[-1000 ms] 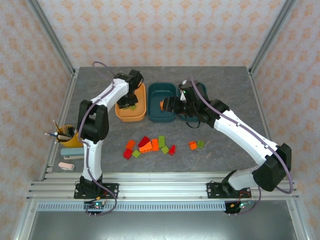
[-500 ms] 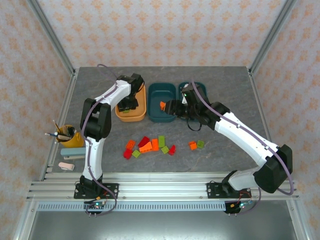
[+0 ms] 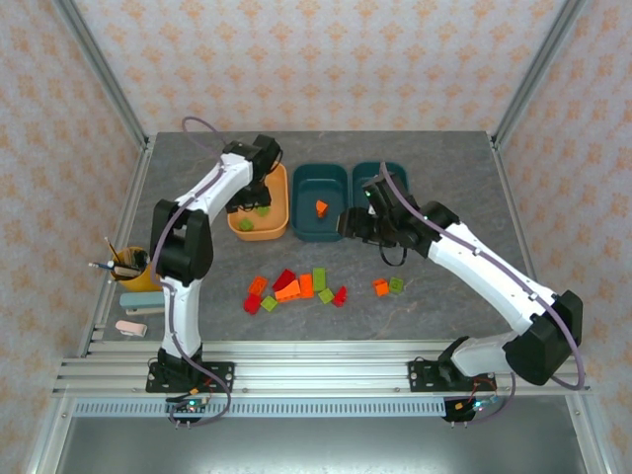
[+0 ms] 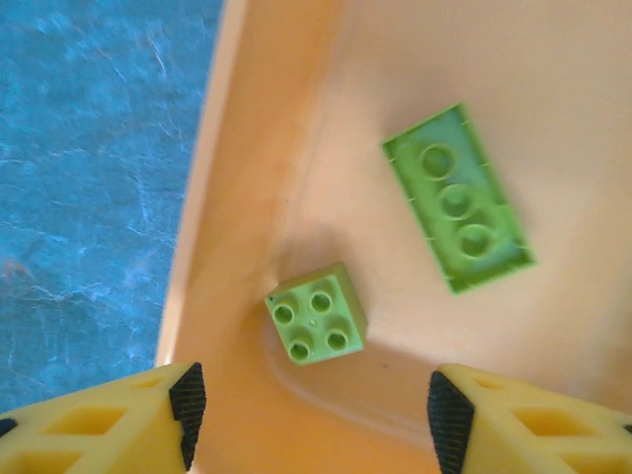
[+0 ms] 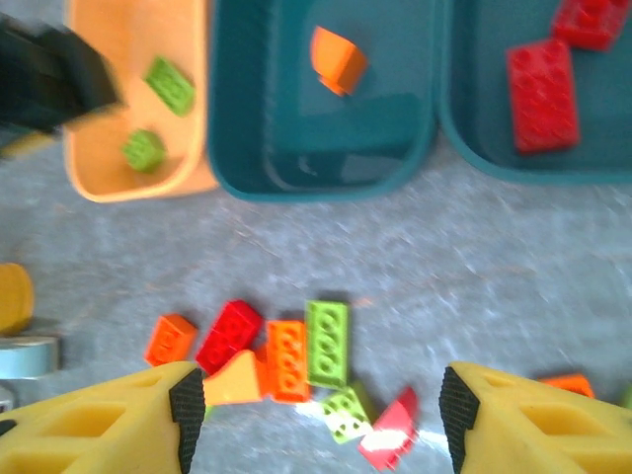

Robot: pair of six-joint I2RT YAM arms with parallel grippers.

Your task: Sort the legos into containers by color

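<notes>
Lime green was what changed on your left side. A second earlier the left tool (image 4: 314,413) was pinched shut over the light orange tub (image 4: 209,188). Its jaws then stood apart with nothing between them. The square green brick (image 4: 316,314) lay loose on the tub floor, a longer green brick (image 4: 459,197) at its two o'clock.

Your right tool (image 5: 321,415) had backed off toward five o'clock from the middle teal tub (image 5: 296,168), jaws apart and empty. The orange wedge (image 5: 338,59) was left inside that tub. Red bricks (image 5: 541,94) sat in the right teal tub (image 5: 494,163).

Both drops looked finished, by my judgement. The loose pile (image 3: 296,286) waited on the bench (image 3: 444,178) at six o'clock of the tubs. An orange-and-green pair (image 3: 387,286) lay at the pile's three o'clock. You had all of those left to sort.
</notes>
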